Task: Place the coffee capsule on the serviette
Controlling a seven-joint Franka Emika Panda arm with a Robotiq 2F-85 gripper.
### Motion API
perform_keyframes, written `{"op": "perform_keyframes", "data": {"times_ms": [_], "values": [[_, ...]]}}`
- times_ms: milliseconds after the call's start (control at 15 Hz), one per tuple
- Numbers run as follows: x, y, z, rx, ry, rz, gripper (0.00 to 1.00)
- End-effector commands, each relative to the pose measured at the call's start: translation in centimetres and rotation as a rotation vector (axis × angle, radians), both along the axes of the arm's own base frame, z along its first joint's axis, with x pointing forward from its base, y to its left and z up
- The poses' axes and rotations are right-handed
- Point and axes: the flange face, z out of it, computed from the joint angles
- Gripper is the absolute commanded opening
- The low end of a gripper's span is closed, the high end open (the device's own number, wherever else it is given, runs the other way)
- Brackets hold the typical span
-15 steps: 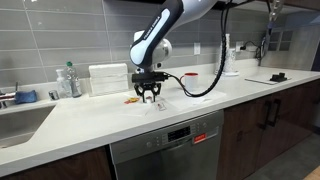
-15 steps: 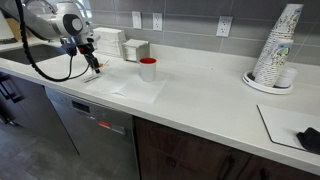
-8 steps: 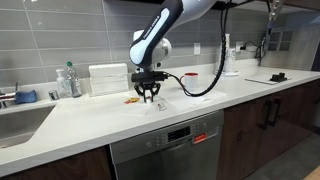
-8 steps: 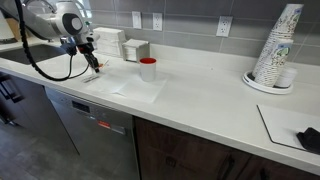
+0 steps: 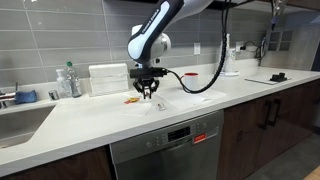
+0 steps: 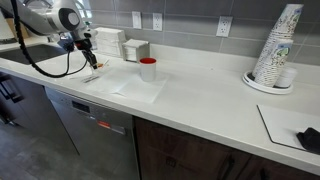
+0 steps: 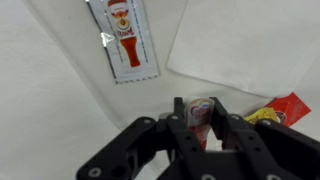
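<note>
**Gripper.** In the wrist view the gripper (image 7: 200,112) has its two dark fingers (image 7: 178,108) drawn in on the coffee capsule (image 7: 200,106), a small pale item pinched between the tips. The capsule is held at the gripper, not lying on the serviette.

**Immediate surroundings.** The serviette (image 7: 240,50) lies flat on the white counter (image 7: 50,110). Its near edge runs just beyond the fingertips, toward the top right of the wrist view. A flat printed packet (image 7: 125,40) lies beside the serviette's other edge, apart from it. A red and yellow wrapper (image 7: 278,110) sits close beside one finger.

**Clearances.** In an exterior view the serviette (image 6: 140,88) has bare counter (image 6: 200,110) on its front and far sides. A white mug with a red rim (image 6: 148,69) stands at its back edge. A white napkin holder (image 6: 108,42) and a small box (image 6: 135,50) stand against the tiled wall, behind the gripper (image 6: 90,62). A stack of paper cups (image 6: 278,48) is well apart, down the counter. In an exterior view a sink (image 5: 20,120) and bottles (image 5: 68,80) lie well to one side.

**Arm pose.** The arm (image 5: 160,25) descends from above and bends at the wrist. The gripper (image 5: 150,93) points straight down, close over the counter about midway from front to back. A black cable (image 5: 200,85) loops off the wrist.
</note>
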Motion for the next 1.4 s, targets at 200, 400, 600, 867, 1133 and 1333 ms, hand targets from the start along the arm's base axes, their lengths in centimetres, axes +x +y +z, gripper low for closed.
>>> {"op": "perform_keyframes", "data": {"times_ms": [200,400,600,867,1133,1333], "values": [[-2.1,-2.9,3.1,0.009,0.03,-0.068,0.32],[-3.0,-5.7,3.9,0.039,0.027,-0.127,0.29],[-3.9,-9.8,4.4,0.084,0.025,-0.218,0.26],[-4.7,-15.6,5.1,0.157,0.002,-0.355,0.41],[-4.4,-21.8,5.5,0.211,-0.029,-0.487,0.34],[-4.2,-25.3,5.2,0.244,-0.031,-0.566,0.31]]}}
